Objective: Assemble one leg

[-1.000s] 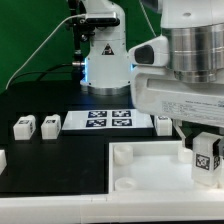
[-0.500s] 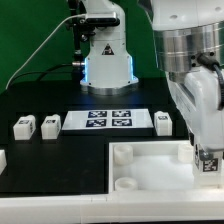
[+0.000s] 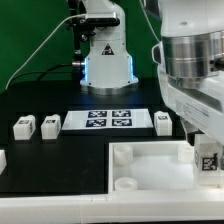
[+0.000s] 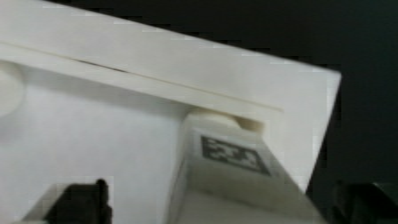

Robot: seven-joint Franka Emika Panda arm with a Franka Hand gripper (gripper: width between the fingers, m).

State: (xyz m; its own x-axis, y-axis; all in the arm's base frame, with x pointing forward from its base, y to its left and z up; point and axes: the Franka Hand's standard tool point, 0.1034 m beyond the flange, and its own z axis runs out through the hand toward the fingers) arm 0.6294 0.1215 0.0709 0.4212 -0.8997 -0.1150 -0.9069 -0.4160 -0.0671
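Inspecting the gripper (image 4: 217, 203), I am finding it spread, its fingers (image 4: 80, 200) straddling the leg (image 3: 208, 160) without touching. The leg is standing at the tray's (image 3: 150, 170) corner on the exterior view's right. I judge this stance is readying a grip for screwing it in

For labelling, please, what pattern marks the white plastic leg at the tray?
Leg: black and white square tag; wrist view.
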